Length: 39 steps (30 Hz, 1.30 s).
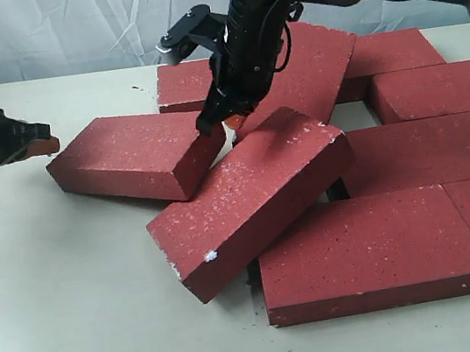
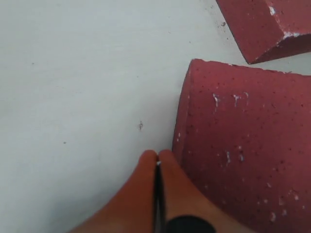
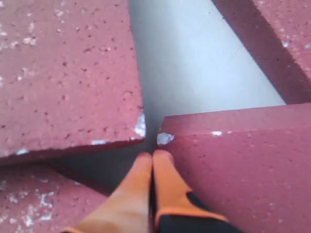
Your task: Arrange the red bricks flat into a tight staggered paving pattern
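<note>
Your right gripper (image 1: 214, 119), pinched shut and empty, points into the gap between tilted, rough dark-red paving bricks (image 1: 252, 198), likely to push one flat; your closed left gripper (image 1: 43, 146) sits beside another.

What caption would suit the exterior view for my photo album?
Right tool, shut, dips between jumbled red bricks while the left tool, also shut, hovers beside them over the table.

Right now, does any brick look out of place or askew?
Yes. One red brick in the middle lies skewed and tilted, resting partly on flat neighbours; another brick leans tilted behind the right pincer.
</note>
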{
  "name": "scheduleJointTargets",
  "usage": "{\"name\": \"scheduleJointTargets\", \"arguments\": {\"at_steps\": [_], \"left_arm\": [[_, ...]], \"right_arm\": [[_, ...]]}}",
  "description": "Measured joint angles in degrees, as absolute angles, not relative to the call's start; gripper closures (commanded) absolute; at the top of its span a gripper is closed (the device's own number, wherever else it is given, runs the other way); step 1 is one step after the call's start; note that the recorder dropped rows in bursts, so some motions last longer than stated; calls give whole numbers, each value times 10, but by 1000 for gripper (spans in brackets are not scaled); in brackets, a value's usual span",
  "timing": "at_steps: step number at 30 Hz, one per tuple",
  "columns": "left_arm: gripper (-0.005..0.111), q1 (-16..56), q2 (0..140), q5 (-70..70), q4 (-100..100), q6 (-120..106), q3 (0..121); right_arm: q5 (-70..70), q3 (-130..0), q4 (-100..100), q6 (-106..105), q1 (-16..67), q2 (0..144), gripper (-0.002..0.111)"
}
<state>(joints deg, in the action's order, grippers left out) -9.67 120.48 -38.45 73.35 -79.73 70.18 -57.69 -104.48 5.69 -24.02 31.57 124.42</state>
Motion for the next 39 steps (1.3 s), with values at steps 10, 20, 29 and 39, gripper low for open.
{"name": "scheduleJointTargets", "arguments": {"at_steps": [10, 20, 29, 39], "left_arm": [[107, -91, 1213, -375, 736, -800, 707], [107, -144, 1164, -417, 662, -783, 707], [107, -195, 1154, -453, 620, -758, 683], [107, -212, 1152, -383, 642, -756, 674]], "right_arm": [[-546, -1045, 103, -268, 322, 1260, 109], [-441, -1065, 144, -284, 323, 1263, 109], [-373, -1132, 168, -285, 330, 1325, 109], [-372, -1204, 157, -282, 345, 1397, 109]]}}
